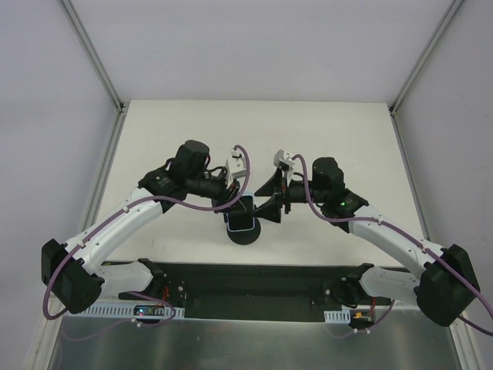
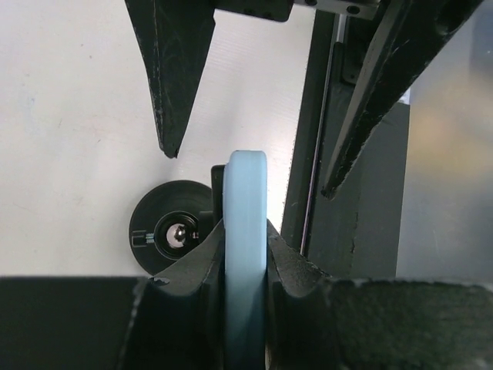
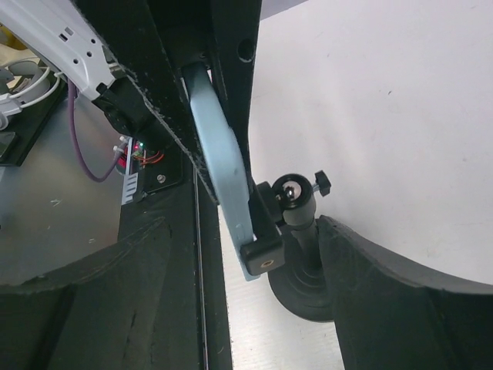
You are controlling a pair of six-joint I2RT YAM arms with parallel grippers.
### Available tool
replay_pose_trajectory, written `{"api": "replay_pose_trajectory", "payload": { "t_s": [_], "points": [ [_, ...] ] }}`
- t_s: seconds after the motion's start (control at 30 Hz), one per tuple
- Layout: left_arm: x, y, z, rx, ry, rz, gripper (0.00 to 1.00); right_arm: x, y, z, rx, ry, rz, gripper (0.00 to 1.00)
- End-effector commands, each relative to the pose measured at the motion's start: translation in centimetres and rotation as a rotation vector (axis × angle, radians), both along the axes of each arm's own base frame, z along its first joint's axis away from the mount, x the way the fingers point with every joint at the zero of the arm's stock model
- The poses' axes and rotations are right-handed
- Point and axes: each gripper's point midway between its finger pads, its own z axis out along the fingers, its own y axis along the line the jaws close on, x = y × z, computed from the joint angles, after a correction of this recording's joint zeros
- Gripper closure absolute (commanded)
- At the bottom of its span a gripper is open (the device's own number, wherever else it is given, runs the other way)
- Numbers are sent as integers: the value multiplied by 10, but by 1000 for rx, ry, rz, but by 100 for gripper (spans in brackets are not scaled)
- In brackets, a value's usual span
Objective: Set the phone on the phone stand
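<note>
Phone (image 1: 241, 217) is at the middle of the counter (image 1: 192, 131), held on edge directly above the phone stand (image 1: 246, 234). From the top camera little more than the stand's round black base shows beneath the phone's light blue rim. The two arms close in from either side.

The left wrist camera looks straight along the phone's thin blue edge. The left jaws are pinching it on both flat faces, low in the frame. Past it, the two pointed fingers (image 2: 171, 92) of the right jaws hang spread well apart, touching neither phone nor stand. The disc base lies on the counter just left of the phone's edge, seen from above with a shiny metal spot at its centre.

Only the right wrist camera shows the stand from the side. A thin stem (image 3: 306, 240) rises from the base to a ball joint (image 3: 293, 190) with a small knob (image 3: 322, 183) beside it, and the cradle clamp (image 3: 262, 259) juts out toward the phone. The phone leans at a tilt here, its upper part between the left jaws and its lower end meeting the clamp. Whether it is fully seated in the cradle cannot be told. The right jaws' own dark fingers frame the bottom corners of this view, wide open, with the stand between them.
</note>
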Motion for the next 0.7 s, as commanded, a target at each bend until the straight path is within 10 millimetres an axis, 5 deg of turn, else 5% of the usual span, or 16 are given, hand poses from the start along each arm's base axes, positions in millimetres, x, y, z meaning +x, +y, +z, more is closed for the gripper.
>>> {"api": "replay_pose_trajectory", "payload": {
  "t_s": [0.0, 0.13, 0.33, 0.67],
  "points": [
    [8, -11, 40, -107, -115, -32, 72, -2, 5, 10, 43, -35, 31, 24],
    [8, -7, 46, -129, -84, -8, 49, 11, 4, 10, 65, -36, -66, 27],
    [-5, 3, 65, -198, -130, 3, 31, -3, 9, 16, 81, 5, 25, 28],
    [-13, 22, 93, -294, -226, 84, 32, -4, 29, 16, 91, -16, 40, 36]
  ]
}}
